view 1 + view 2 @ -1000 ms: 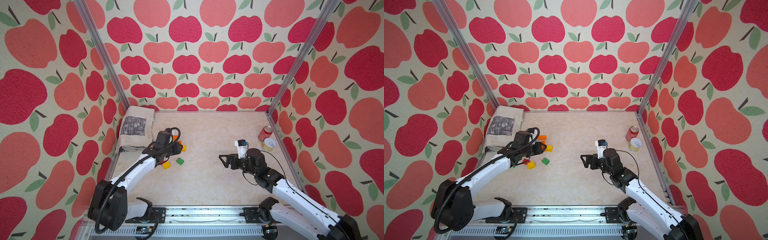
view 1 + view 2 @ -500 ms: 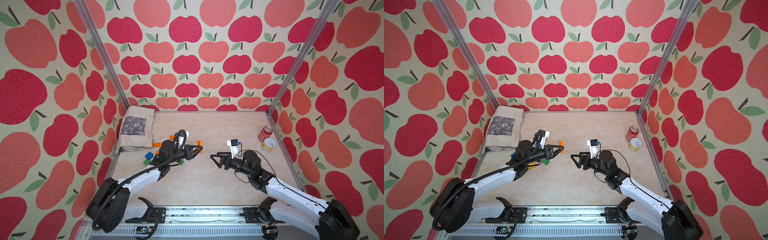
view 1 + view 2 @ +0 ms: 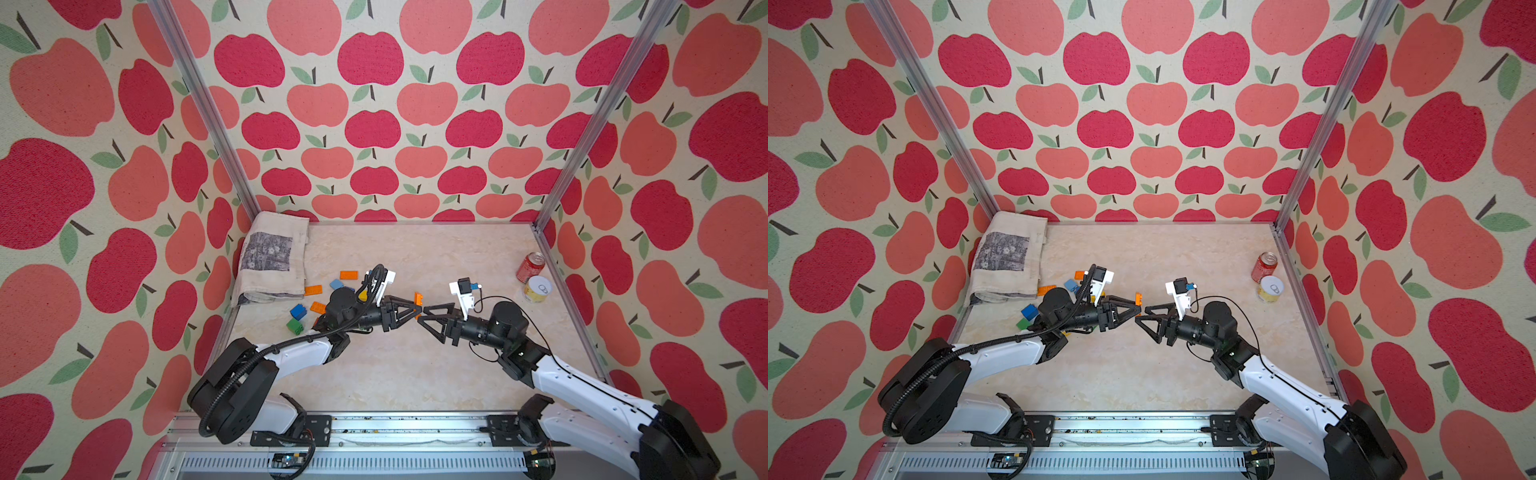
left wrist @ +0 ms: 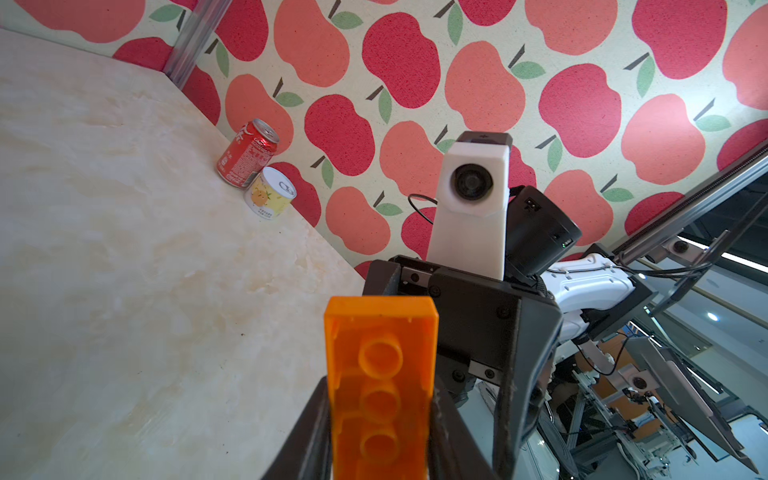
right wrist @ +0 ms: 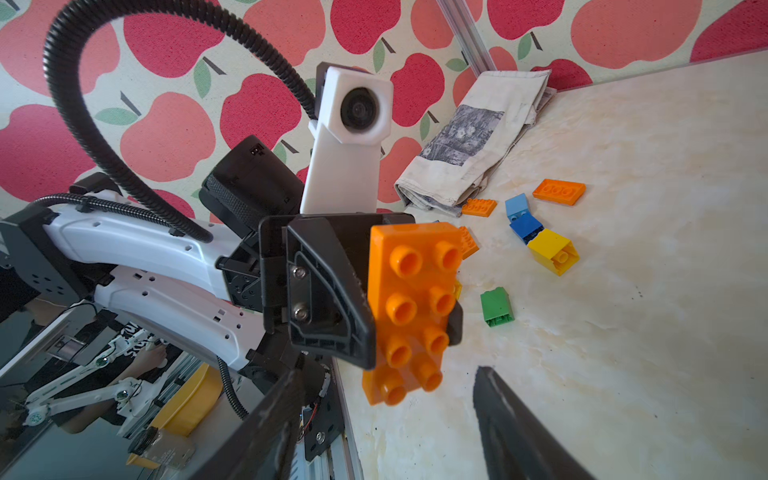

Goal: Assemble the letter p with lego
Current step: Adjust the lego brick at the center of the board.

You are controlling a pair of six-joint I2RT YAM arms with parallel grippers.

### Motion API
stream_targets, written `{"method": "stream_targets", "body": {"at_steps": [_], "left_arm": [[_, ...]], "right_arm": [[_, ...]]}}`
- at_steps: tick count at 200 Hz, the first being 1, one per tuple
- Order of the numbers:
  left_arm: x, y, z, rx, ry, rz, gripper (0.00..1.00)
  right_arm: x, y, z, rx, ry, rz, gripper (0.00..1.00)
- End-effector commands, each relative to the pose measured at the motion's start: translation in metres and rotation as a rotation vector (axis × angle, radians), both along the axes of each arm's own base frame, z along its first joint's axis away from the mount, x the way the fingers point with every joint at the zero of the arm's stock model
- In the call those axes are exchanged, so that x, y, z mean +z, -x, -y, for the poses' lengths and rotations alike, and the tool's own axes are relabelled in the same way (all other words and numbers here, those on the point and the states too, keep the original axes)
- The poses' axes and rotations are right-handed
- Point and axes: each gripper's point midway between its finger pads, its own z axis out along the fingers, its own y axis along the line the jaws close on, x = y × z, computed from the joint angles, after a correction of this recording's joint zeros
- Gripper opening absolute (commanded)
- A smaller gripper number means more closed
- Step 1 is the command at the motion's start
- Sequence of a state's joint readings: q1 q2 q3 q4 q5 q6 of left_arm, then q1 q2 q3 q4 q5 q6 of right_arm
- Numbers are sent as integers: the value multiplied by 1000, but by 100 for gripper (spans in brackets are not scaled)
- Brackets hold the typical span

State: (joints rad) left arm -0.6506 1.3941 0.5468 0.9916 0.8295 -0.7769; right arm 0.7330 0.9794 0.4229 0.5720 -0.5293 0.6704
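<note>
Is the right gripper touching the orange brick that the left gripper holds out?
Apart. The right wrist view shows the right gripper open, its fingers flanking the free end of the orange brick, with a gap showing on each side.

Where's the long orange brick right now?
In both top views the orange brick is held above mid-table, pinched in the left claw, facing the open right claw.

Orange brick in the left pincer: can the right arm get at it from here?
Probably yes. The left pincer holds the orange brick up off the table with an end jutting free, and the right pincer faces it close up, open. Nothing stands between them.
</note>
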Motion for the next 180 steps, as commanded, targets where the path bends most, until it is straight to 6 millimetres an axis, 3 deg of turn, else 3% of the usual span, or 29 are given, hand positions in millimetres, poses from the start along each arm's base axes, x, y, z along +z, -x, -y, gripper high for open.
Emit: {"method": "stream_targets", "body": {"at_steps": [1,70,129,180], "left_arm": [[26,11,2,-55,48,83,17],[35,30,9,-142,49,128,19],[26,37,-7,-167,-4,184,19],[24,58,4,-282,12,215,19]], "right_arm": [[12,10,-3,57,-28,38,65],[17,16,-2,78,-35,68,62],[38,21,18,40,-11,159,73],[50,21,4,119,-89,136,71]]}}
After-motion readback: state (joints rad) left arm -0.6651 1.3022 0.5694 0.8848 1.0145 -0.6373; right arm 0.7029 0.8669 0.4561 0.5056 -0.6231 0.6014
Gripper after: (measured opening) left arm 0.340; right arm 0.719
